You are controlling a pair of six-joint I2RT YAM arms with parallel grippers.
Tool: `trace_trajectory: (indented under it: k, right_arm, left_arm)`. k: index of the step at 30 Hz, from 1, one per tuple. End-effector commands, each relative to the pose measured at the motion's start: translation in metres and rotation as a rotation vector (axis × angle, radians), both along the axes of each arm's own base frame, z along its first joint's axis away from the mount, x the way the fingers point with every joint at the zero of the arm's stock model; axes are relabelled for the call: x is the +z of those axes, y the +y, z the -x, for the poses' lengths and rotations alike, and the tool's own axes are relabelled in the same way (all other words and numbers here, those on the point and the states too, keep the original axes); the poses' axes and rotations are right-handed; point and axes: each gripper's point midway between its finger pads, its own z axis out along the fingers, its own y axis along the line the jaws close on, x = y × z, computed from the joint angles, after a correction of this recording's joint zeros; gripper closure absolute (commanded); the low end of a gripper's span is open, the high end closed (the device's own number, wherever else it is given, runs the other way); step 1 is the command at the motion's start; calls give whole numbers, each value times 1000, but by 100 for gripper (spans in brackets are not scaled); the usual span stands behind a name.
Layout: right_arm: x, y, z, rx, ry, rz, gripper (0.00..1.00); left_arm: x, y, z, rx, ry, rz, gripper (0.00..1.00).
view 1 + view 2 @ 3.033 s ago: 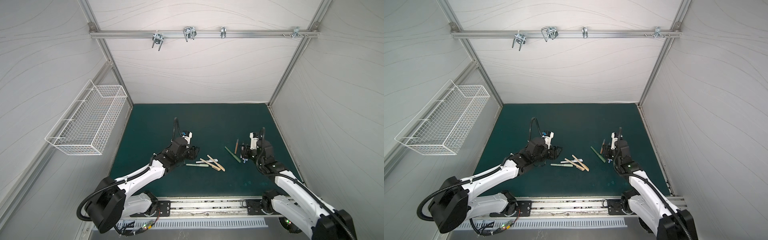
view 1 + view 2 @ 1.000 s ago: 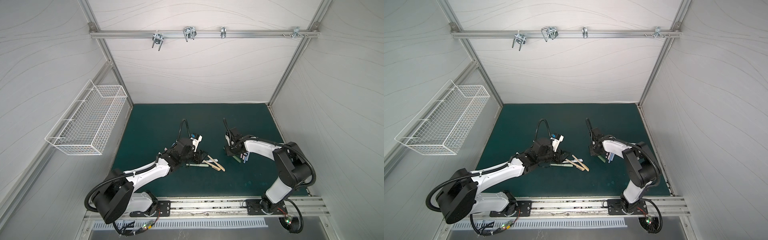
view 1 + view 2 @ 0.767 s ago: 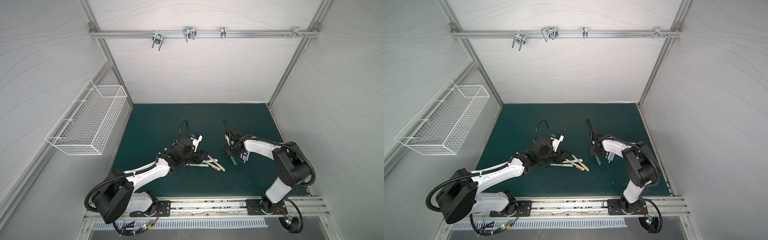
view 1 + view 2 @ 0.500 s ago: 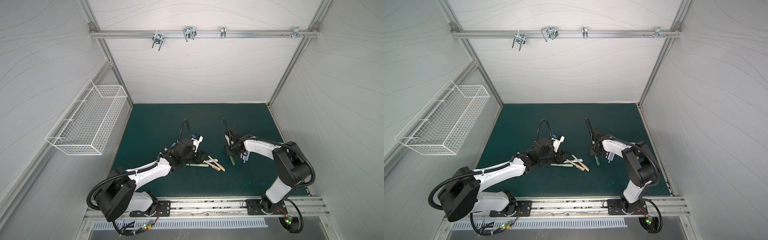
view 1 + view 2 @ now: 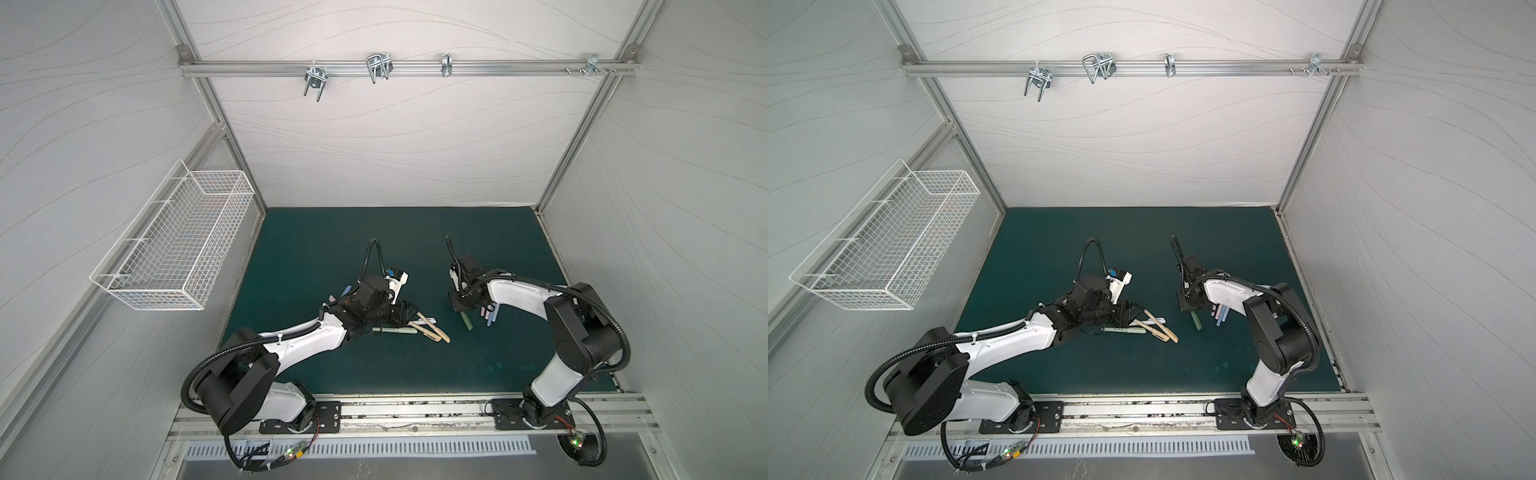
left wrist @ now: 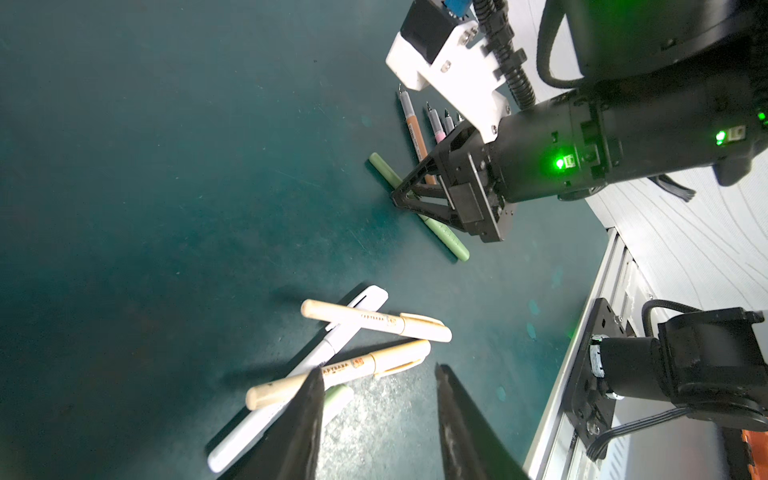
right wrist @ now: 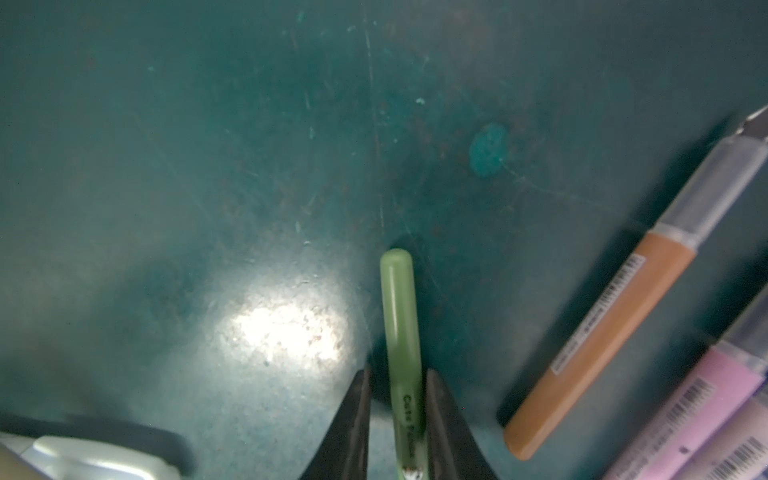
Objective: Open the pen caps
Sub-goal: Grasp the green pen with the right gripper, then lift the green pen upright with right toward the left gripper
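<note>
The right gripper (image 7: 397,371) is hanging low over the green pen (image 7: 399,299), which is lying on the mat (image 7: 208,166) right of middle. Its fingers (image 7: 444,415) are straddling the barrel closely with a sliver of gap on one side, so I cannot tell whether they are pinching. Uncapped pens (image 7: 602,340) are lying just right of it. The left gripper (image 6: 378,370) is hovering spread, holding nothing, just left of two tan pens (image 6: 374,320) in the middle, both wearing their caps (image 6: 419,328)

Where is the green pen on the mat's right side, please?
In both top views the green pen lies right of centre on the mat, between the right gripper's jaws, just left of the uncapped pens.
</note>
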Motion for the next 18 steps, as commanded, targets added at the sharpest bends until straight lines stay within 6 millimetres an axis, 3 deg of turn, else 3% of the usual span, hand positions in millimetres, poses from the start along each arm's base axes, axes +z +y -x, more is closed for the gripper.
trace_trajectory:
  k: [1, 13, 18]
  right_arm:
    - [-7, 0, 6, 9, 38, 21, 74]
    - [-5, 2, 7, 19, 38, 28, 87]
    - [9, 5, 7, 19, -7, -18, 91]
  left_arm:
    - [22, -13, -9, -27, -65, 43, 55]
    - [26, -11, -8, -24, -77, 45, 55]
    - [34, -11, -5, -32, -95, 73, 55]
